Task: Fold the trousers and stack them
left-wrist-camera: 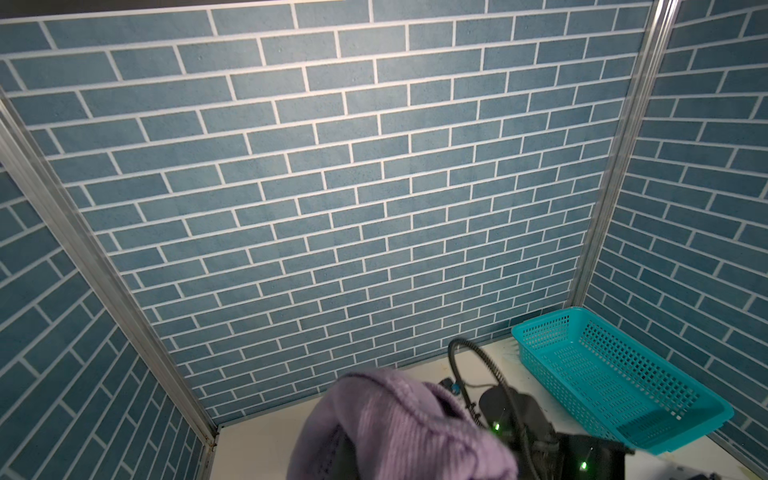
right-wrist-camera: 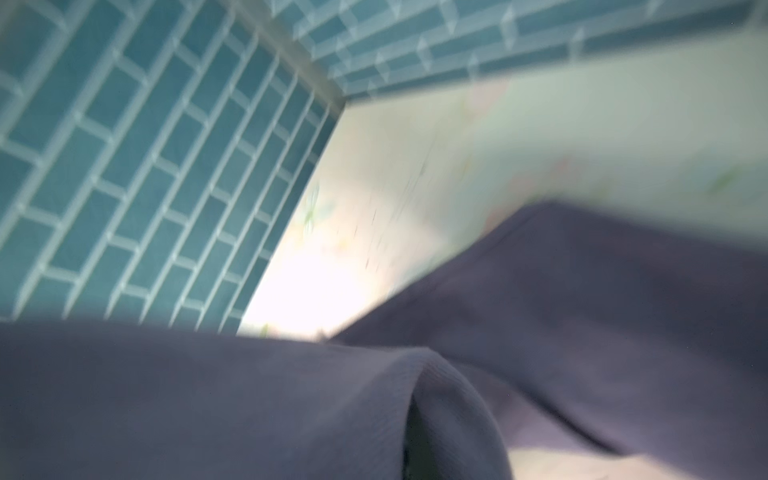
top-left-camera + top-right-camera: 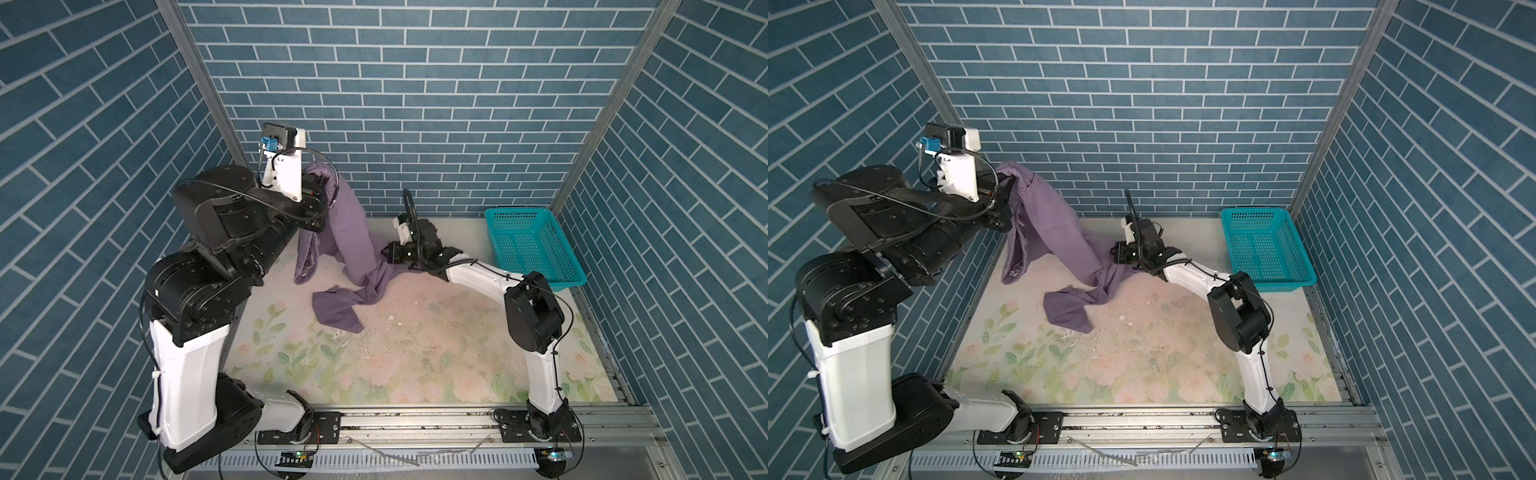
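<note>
The trousers (image 3: pixel 353 232) hang from the left pincer (image 3: pixel 322 192), which is clamped tight on their upper end and raised high over the desk (image 3: pixel 415 357), on the far side of the scene from the teal mesh basket (image 3: pixel 515 212). From that grip the cloth's long axis slopes down toward the basket and meets the desk roughly midway. It then bends off toward the front edge, where one leg end lies crumpled (a loose flap also dangles straight below the left pincer).

The right pincer (image 3: pixel 388 254) lies low between the basket and that slope. It points away from the basket, with its tip right at the cloth where it touches down. Its jaws are closed, but I cannot tell whether any cloth is caught between them. As the arm nearer the legs, it is the one the coming move seems to turn on: drawing the lower end toward the basket to stretch the garment out.

Both top views give the whole drape. The left wrist view shows a purple hump of cloth (image 1: pixel 399 424) and the right pincer beside it, with the basket (image 1: pixel 540 328) beyond it. The right wrist view is blurred, with dark folds (image 2: pixel 582 311) close against the lens and no fingers showing.
</note>
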You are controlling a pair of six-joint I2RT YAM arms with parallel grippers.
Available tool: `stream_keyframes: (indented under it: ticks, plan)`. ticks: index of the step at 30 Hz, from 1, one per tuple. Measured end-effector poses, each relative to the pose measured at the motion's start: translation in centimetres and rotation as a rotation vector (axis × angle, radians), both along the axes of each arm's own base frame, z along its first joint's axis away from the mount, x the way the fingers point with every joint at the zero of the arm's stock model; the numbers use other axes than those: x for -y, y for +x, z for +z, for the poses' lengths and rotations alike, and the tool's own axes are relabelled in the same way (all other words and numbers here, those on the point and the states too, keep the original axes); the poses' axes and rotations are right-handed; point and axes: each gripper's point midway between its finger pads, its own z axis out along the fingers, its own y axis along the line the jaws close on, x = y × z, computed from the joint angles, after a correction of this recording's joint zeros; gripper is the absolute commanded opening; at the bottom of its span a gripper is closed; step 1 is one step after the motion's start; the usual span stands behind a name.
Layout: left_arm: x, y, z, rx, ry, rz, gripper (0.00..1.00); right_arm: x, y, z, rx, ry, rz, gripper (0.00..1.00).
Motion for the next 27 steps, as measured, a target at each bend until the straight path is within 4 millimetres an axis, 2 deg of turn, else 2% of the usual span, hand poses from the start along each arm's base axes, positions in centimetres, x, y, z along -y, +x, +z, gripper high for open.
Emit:
stream_keyframes:
  ticks: [3, 6, 8, 10, 15, 18, 21, 24, 27]
  plan:
    - [-0.8, -0.5, 0.2, 0.015, 0.000, 0.025, 0.00, 3.7, 3.9, 6.6, 0.108, 0.031, -0.070, 0.00]
    - [-1.4, -0.7, 0.3, 0.024, -0.002, 0.044, 0.00, 7.4, 5.3, 13.3, 0.227, 0.034, -0.131, 0.00]
    - [-1.5, -0.6, 0.3, 0.027, -0.002, 0.053, 0.00, 9.3, 4.9, 17.5, 0.308, 0.024, -0.157, 0.00]
    - [-1.5, -0.4, 0.3, 0.026, -0.001, 0.058, 0.00, 10.9, 3.6, 22.0, 0.400, 0.015, -0.177, 0.00]
    - [-1.1, 0.1, 0.3, 0.026, -0.004, 0.060, 0.00, 14.5, -0.6, 30.5, 0.588, 0.000, -0.231, 0.00]
    - [-1.0, 0.2, 0.2, 0.022, -0.006, 0.056, 0.00, 16.5, -2.9, 34.3, 0.677, -0.001, -0.266, 0.00]
    - [-0.9, 0.3, 0.1, 0.018, -0.011, 0.054, 0.00, 18.1, -4.7, 36.7, 0.732, 0.003, -0.298, 0.00]
    - [-0.8, 0.4, -0.2, 0.008, -0.016, 0.056, 0.00, 18.8, -6.0, 37.8, 0.755, 0.014, -0.304, 0.00]
    - [-0.7, 0.8, -1.0, -0.012, -0.008, 0.067, 0.00, 18.6, -6.2, 36.6, 0.730, 0.006, -0.284, 0.00]
